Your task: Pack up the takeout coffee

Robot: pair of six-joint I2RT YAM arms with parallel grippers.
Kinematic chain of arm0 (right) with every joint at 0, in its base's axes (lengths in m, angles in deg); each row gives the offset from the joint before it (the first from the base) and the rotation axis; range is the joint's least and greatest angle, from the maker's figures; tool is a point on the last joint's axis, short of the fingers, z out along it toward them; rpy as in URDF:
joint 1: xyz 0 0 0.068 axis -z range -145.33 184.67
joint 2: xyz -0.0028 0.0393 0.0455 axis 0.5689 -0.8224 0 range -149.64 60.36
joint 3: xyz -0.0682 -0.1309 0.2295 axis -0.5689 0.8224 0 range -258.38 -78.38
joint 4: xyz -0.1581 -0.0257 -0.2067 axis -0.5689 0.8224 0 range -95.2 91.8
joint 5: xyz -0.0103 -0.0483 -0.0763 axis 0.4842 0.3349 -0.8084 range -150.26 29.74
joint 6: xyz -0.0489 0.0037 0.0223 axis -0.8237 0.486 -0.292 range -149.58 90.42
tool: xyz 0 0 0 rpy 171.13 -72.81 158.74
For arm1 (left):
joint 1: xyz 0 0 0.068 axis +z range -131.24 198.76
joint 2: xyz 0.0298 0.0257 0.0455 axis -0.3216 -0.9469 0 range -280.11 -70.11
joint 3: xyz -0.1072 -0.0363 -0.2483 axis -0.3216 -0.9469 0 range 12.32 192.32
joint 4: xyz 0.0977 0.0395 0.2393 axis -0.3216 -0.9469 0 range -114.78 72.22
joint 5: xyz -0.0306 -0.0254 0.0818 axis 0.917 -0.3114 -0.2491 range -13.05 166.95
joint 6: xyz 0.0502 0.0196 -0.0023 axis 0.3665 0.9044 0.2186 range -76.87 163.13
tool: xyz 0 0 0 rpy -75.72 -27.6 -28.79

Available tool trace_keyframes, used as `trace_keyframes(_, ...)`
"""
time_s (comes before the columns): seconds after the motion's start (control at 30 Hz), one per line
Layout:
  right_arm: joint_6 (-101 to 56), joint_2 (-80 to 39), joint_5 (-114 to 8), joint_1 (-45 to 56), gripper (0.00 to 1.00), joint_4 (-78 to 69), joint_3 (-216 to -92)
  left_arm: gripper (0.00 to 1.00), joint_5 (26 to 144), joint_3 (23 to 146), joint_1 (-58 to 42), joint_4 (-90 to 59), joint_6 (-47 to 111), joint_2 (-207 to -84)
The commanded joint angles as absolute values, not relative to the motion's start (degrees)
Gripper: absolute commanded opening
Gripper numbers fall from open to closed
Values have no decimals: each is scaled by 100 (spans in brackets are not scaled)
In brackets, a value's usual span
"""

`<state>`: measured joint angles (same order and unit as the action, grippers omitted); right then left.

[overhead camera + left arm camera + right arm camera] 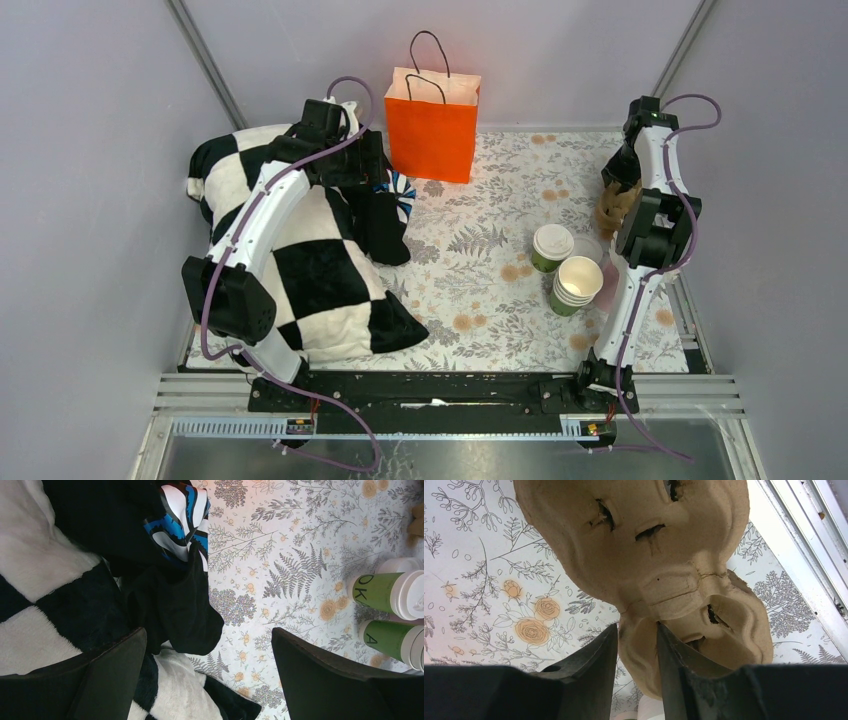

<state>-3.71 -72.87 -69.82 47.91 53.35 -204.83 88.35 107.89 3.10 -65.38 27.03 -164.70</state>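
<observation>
On my far left a black-and-white checkered pillow point(300, 270) covers that side of the flower-printed surface point(480, 290), and the left arm reaches out over it; from its wrist camera I see the left pincer point(207, 635) spread as wide as it goes, holding nothing, one finger above the pillow's edge and the other above bare print; ahead of it lies a crumpled black cloth point(175, 605) with a blue-and-white striped patch point(180, 517) at its top; at the back, near the middle, an orange paper bag point(432, 130) stands upright with its mouth open and its dark handles up; to the right of centre the takeout coffee point(552, 243) stands upright on the surface, white lid on, well apart from the bag and from both pincers; just beside it, nearer to me and slightly right, I see a stack of lidless green cups point(577, 283) with a cream inside; farther right, by the metal rail, is a brown pulp cup carrier point(649, 545); the right pincer point(636, 627) is narrowed onto a lobe of that carrier's rim, which lies in the gap between the two fingers point(589, 665), though I cannot tell whether it is pinching the carrier at all firmly or not at all.
</observation>
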Motion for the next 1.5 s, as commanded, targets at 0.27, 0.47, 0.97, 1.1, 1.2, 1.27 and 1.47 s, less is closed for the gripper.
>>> trace_keyframes(0.27, -121, -7323, -7048, 4751, 29, 5276, -20473, 99, 8882, 10926, 372, -6463, 2740, -16301)
trace_keyframes(0.47, -94, -7310, -7063, 4751, 10, 5303, -20505, 99, 8917, 10926, 373, -6445, 2739, -16310)
trace_keyframes(0.97, 319, -6686, -7127, 4751, 0, 5467, -20408, 99, 8968, 10868, 373, -6437, 2731, -16269)
trace_keyframes(1.1, 282, -6574, -7280, 4755, 0, 5313, -20333, 99, 8979, 10832, 373, -6423, 2732, -16227)
trace_keyframes(1.2, 228, -6491, -7401, 4751, 0, 5420, -20468, 99, 8961, 10821, 373, -6428, 2740, -16190)
trace_keyframes(1.27, 190, -6349, -7435, 4751, 0, 5310, -20350, 99, 8968, 10812, 378, -6423, 2740, -16179)
trace_keyframes(1.47, 156, -6238, -7317, 4751, 0, 5320, -20231, 99, 9022, 10785, 374, -6397, 2731, -16160)
